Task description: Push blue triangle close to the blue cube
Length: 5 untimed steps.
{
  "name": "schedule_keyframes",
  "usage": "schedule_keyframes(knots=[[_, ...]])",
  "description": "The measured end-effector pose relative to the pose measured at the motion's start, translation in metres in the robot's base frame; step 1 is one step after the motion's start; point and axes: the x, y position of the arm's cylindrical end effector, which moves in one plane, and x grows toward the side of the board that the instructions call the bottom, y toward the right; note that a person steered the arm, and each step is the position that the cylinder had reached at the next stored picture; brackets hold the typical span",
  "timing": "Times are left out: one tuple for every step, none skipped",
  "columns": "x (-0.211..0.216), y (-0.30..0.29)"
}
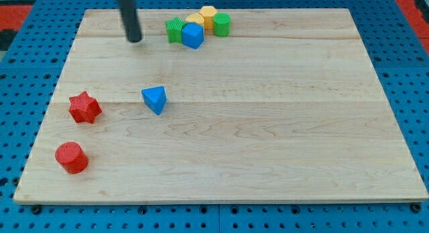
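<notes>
Landmark = blue triangle (155, 99), sitting left of centre on the wooden surface (268, 146), clear of everything else.

Left to right:
- Red cylinder (71, 157): left of the triangle and toward the view's bottom, near the surface's lower-left corner.
- Red star (84, 107): left of the triangle, about level with it, well apart.
- My tip (135, 39): toward the view's top from the triangle, slightly left of it, well apart, not touching any block. No hand on this rig, just the dark rod, so no open/closed state to give.
- Green block (175, 30): toward the top, slightly right of the triangle; shape unclear.
- Blue cube (193, 35): up and right of the triangle, well apart from it; touching the green block on its left.
- Yellow blocks (203, 17): two, just behind the cube, farther toward the top.
- Second green block (222, 24): rightmost of the cluster, against the yellow ones.
</notes>
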Motion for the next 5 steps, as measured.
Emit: schedule_keyframes(knots=[[0.063,0.015],[0.132,0.036],[0.135,0.109],[0.138,0.123],[0.184,0.073]])
